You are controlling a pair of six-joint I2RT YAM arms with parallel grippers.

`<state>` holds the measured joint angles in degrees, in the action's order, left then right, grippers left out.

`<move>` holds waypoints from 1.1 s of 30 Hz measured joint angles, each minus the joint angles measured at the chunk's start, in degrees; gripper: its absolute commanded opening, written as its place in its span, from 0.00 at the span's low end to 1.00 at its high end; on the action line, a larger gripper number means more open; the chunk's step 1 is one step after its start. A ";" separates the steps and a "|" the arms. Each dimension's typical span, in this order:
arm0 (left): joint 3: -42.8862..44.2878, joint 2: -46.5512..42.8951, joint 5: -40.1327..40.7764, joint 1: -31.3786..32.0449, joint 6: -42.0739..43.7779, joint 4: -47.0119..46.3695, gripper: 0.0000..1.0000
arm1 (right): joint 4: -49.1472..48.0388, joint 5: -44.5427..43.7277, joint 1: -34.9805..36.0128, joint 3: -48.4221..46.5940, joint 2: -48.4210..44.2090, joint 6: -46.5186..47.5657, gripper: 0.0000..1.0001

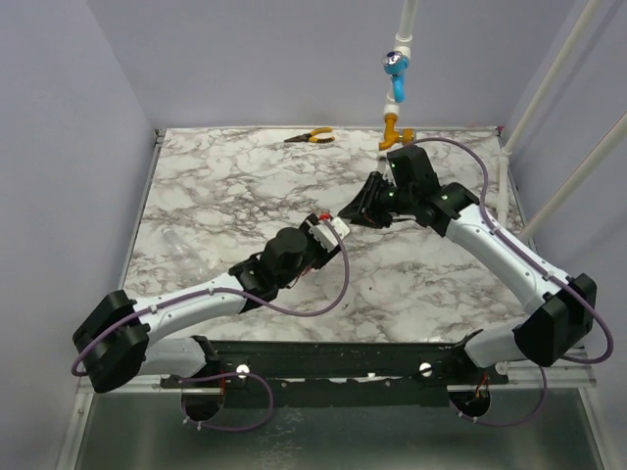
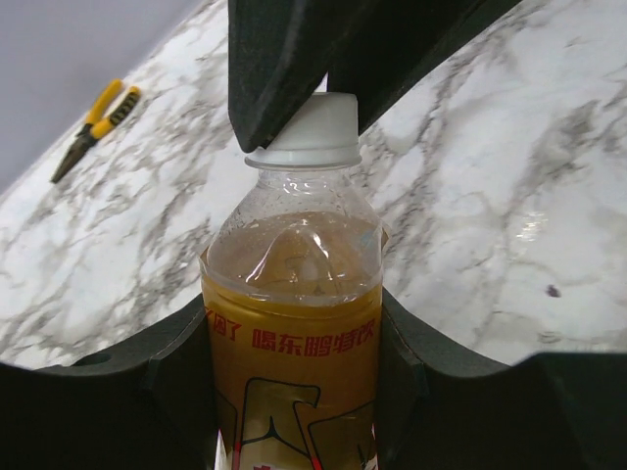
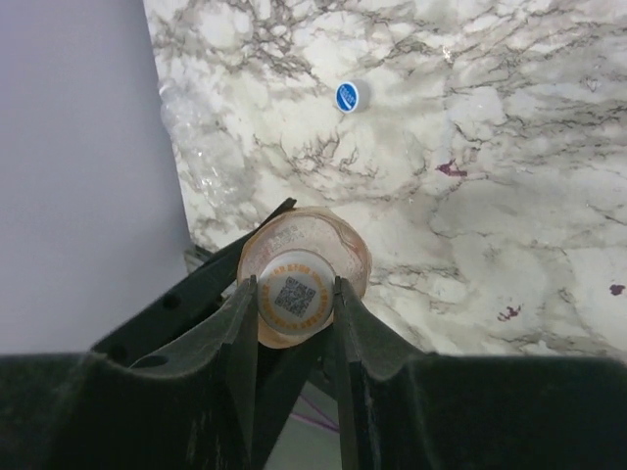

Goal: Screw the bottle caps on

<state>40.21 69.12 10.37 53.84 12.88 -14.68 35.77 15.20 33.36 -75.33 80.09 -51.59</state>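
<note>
The bottle [image 2: 294, 323], clear with a red-lettered label and amber contents, stands upright in my left gripper [image 2: 294, 338], which is shut on its body. A white cap [image 2: 315, 132] sits on its neck. My right gripper [image 3: 294, 294] is shut on that cap [image 3: 294, 297], one finger on each side; its printed top faces the right wrist camera. The right gripper's dark fingers [image 2: 279, 69] show above the cap in the left wrist view. In the top view both grippers meet mid-table, left [image 1: 328, 227] and right [image 1: 353, 211]. A bright blue cap [image 3: 346, 95] lies loose on the marble.
Yellow-handled pliers [image 1: 311, 137] lie at the far edge, also seen in the left wrist view [image 2: 93, 127]. A light-blue valve handle [image 1: 395, 65] with an orange fitting [image 1: 394, 127] hangs at the back. A clear crumpled bottle [image 1: 181, 250] lies at the left.
</note>
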 measured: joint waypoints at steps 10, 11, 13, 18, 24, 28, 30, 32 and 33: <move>-2.49 6.99 10.21 0.61 12.48 -11.28 0.27 | 0.90 -3.93 -0.24 -3.58 6.49 -9.49 0.88; -2.40 7.23 9.90 0.42 12.41 -12.55 0.27 | 1.60 -5.01 -0.26 -4.46 6.49 -9.11 0.98; -0.83 7.28 7.61 -0.96 10.16 -12.94 0.28 | 2.71 -8.33 -0.52 -5.77 5.84 -7.17 1.00; 6.08 9.31 -0.46 -9.73 -2.60 -10.84 0.33 | 3.28 -16.96 -2.34 -4.59 -3.91 -3.08 1.00; 20.68 23.76 -4.94 -19.02 -21.81 -3.56 0.38 | 3.45 -23.78 -3.65 3.69 -20.22 -1.36 1.00; 29.27 35.85 -6.16 -20.11 -33.88 1.97 0.39 | 4.48 -25.00 -3.65 10.08 -24.76 -1.27 1.00; 33.40 42.05 -6.29 -20.09 -40.22 4.68 0.40 | 4.92 -25.20 -3.65 12.15 -25.11 -1.27 1.00; 36.22 46.42 -6.32 -20.09 -44.19 6.12 0.47 | 5.90 -25.24 -3.65 13.29 -25.46 -1.25 1.00; 37.81 48.24 -6.49 -20.00 -46.14 7.13 0.51 | 6.32 -25.24 -3.65 13.57 -25.77 -1.22 1.00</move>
<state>78.02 117.36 3.88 33.85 -33.26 -7.55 42.09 -10.04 29.71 -61.76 54.33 -52.82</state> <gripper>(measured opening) 0.514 0.998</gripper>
